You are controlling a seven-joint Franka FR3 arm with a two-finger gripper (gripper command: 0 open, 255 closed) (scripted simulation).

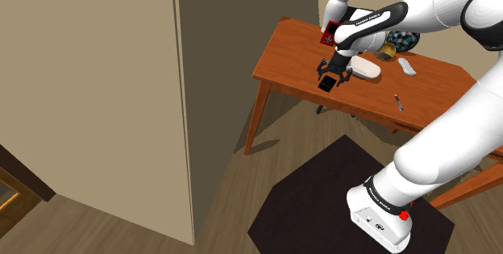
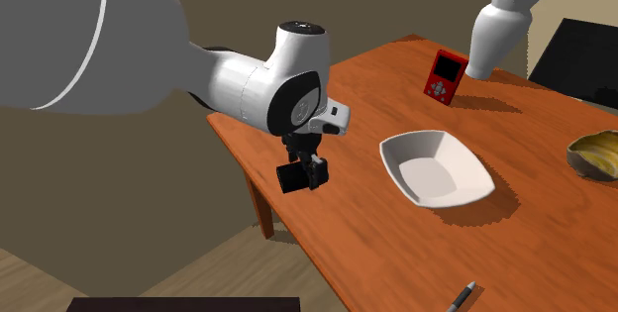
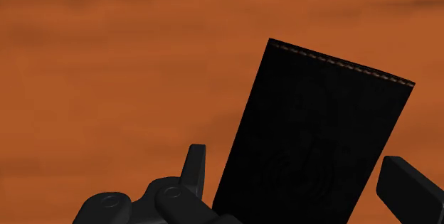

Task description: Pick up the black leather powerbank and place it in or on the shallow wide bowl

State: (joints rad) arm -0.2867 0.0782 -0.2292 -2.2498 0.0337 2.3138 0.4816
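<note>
Gripper [image 2: 301, 175] clamped on the black powerbank [image 3: 313, 144]: a steady, level carry right over the white bowl [image 2: 437, 174] rim is being called for.

Fat white arm [image 1: 439, 151], round and smooth, with dark grey joints. Small dark writing and a red spot near the bottom. All-black gripper [image 2: 303, 173] at the end.

Reddish-brown wooden table [image 1: 282, 55] on slim legs, over wood-plank floor [image 1: 234, 180]. Tall tan wall panel [image 1: 97, 91] just beside table's end, shaded face toward it. Soft shadows on tabletop. Brown wooden furniture [image 1: 12, 188] at shoulder view's lower left.
</note>
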